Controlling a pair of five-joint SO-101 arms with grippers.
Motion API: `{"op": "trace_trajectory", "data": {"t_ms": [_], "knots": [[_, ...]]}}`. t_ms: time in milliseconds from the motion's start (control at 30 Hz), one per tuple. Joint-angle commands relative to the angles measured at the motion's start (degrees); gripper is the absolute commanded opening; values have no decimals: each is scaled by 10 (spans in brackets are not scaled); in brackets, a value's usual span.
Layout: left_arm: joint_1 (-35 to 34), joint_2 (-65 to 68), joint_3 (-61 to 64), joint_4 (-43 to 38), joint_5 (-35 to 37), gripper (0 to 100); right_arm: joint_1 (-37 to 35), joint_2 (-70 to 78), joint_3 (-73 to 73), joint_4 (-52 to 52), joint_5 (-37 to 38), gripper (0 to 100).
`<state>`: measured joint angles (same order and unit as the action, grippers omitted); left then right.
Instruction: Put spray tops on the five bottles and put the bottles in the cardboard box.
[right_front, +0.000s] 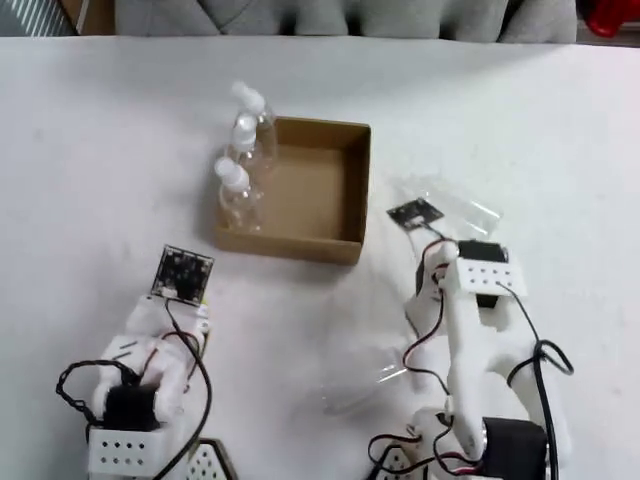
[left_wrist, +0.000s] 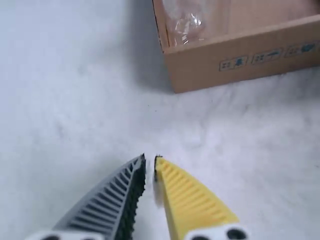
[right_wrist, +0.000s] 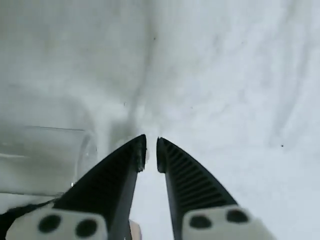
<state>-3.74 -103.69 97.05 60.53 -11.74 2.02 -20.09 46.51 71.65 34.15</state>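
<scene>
Black-fingered right gripper (right_wrist: 151, 145) all but closed and empty, with a clear bottle (right_wrist: 45, 160) just beside it on the table (right_wrist: 225, 75).
The step in hand is likely taking up that bottle, so the jaws need to part wide before closing around its body: smooth plastic lying on its side may roll or slip from a narrow pinch. Whether its spray top is on I cannot tell. The left gripper (left_wrist: 150, 162), grey and yellow, is also nearly closed with nothing in it, and hangs over the table near a corner of the cardboard box (left_wrist: 240, 60). Three capped bottles (right_front: 245, 150) stand inside along one wall, so a new one should go down on the other side. Another faint clear shape (right_front: 355, 385), probably a bottle, lies between the arms, with cables (right_front: 425, 340) trailing near it.
</scene>
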Motion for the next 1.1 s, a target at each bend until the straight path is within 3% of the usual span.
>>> {"op": "trace_trajectory", "data": {"t_ms": [0,200,500,733,933,1067], "knots": [[-4,-10,-1,-4,-7,41,7,-6,-60,49,28,18],[-4,-10,-1,-4,-7,42,7,-7,-76,140,27,75],[-2,-10,-1,-4,-37,42,-15,-7,11,116,32,224],[-2,-10,-1,-4,-40,42,-44,-7,80,37,28,224],[-2,-10,-1,-4,-41,42,-16,0,127,-63,25,221],[-2,-10,-1,-4,-41,42,-1,-1,139,-96,25,98]]}}
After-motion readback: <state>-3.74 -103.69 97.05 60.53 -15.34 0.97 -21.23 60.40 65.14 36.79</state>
